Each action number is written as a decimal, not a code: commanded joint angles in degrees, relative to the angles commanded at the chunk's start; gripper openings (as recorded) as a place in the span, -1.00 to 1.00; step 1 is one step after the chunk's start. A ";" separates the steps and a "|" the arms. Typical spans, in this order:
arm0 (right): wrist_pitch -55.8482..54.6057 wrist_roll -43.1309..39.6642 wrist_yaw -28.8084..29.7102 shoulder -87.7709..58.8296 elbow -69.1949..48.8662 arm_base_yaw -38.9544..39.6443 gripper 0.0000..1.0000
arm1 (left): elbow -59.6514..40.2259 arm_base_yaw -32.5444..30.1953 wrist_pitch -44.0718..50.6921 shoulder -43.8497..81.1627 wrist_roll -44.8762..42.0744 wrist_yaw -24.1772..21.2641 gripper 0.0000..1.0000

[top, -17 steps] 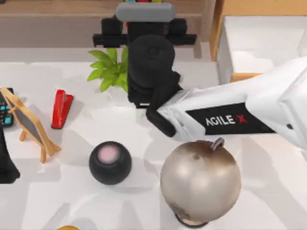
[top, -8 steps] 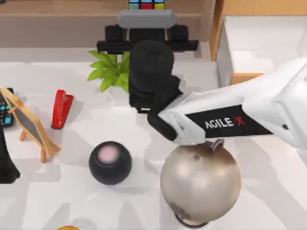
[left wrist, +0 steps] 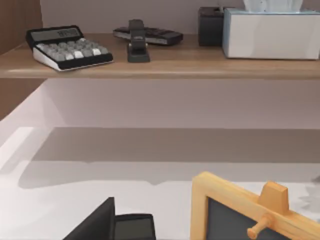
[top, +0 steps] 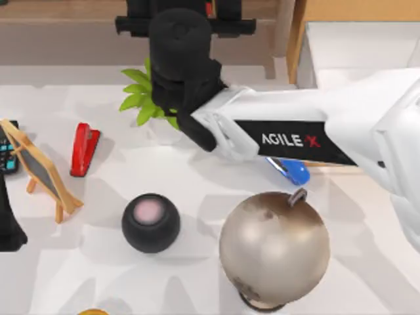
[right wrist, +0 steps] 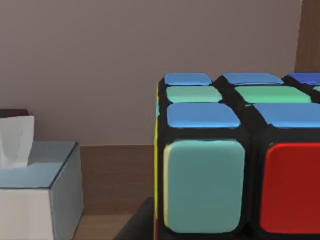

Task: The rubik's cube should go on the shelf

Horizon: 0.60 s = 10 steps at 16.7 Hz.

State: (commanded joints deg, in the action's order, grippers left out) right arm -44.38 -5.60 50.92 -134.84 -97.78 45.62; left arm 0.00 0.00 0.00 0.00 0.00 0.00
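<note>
Up close, rubik's cube over shelf, near tissue box.

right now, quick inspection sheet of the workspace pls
surface: white table, lit, shadowed patches
job's things: rubik's cube close before right wrist camera; shelf along the back
clutter: red stapler, plant, black ball, globe, small chalkboard, blue object; on shelf calculator, tissue box
grippers: right gripper over shelf; left arm parked at left edge
cables: nothing seen
surroundings: wooden cabinet, right
</note>
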 joint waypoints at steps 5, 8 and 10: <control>2.11 1.01 -5.31 -6.51 -12.08 -4.89 -1.00 | 0.00 0.00 0.00 0.00 0.00 0.00 1.00; 1.88 1.61 -9.87 -9.87 -12.27 -7.00 -1.00 | 0.00 0.00 0.00 0.00 0.00 0.00 1.00; 1.86 1.63 -10.59 -10.15 -11.58 -7.32 -1.00 | 0.00 0.00 0.00 0.00 0.00 0.00 1.00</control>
State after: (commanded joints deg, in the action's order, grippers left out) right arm -42.52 -3.97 40.33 -144.99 -109.36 38.30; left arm 0.00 0.00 0.00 0.00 0.00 0.00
